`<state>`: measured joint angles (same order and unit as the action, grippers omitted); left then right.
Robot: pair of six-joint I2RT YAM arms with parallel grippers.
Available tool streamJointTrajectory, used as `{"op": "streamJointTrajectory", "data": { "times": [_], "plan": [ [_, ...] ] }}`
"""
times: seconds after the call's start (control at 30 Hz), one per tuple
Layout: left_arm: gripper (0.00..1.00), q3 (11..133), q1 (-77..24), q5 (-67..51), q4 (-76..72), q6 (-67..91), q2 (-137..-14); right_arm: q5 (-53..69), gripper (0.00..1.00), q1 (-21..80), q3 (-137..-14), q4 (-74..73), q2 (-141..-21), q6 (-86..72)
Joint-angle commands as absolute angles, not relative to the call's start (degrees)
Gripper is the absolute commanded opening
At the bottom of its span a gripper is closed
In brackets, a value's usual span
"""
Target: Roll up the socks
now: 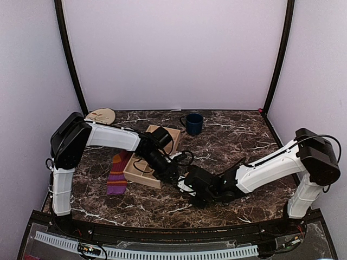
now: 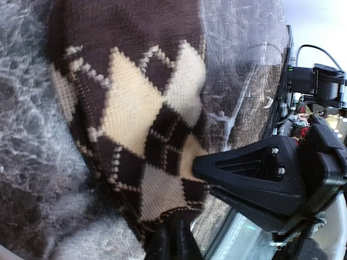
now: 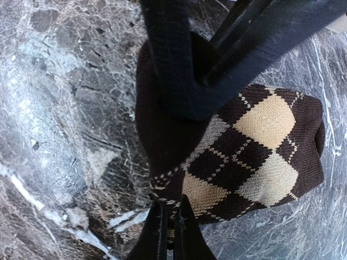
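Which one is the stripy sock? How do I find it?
On the marble table, find the wooden tray on the left. The stripy sock lies flat beside its left edge. It is purple with orange bands, while the brown sock has tan diamonds.

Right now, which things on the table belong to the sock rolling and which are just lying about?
Job: brown argyle sock, purple striped sock.
Lying about: wooden tray, blue mug, tan round disc.
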<state>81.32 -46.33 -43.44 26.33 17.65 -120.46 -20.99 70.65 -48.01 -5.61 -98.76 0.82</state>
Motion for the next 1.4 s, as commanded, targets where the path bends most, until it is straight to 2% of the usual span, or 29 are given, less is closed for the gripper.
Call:
{"op": "streamJointTrajectory", "data": {
  "times": [0.0,0.07,0.1,0.3,0.73,1.03,1.37],
  "plan": [
    [0.2,81.3,-45.4,-40.9,29.7,17.4,-122.0,-17.2,0.0,69.4,-49.7,-7.1,-97.8,0.2],
    [0.31,81.3,-45.4,-40.2,29.1,18.0,-121.5,-15.1,0.0,68.8,-50.5,-8.4,-97.8,-0.1],
    [0.34,81.2,-45.4,-39.5,28.8,18.4,-121.1,-14.2,0.0,68.5,-50.8,-9.1,-97.8,-0.3],
    [0.41,80.2,-45.2,-36.3,26.0,21.6,-118.4,-10.7,0.0,67.1,-51.7,-12.0,-96.7,-1.8],
    [0.42,76.0,-45.2,-28.6,19.9,28.0,-111.6,-4.1,0.0,65.3,-50.2,-15.4,-93.9,-6.2],
    [0.42,68.5,-45.3,-25.4,8.6,33.0,-105.6,6.2,0.0,62.3,-51.2,-19.1,-94.4,-6.6],
    [0.42,65.6,-47.2,-22.2,4.0,33.0,-102.6,17.7,0.0,57.3,-53.7,-21.7,-96.9,-6.4]
  ]
}}
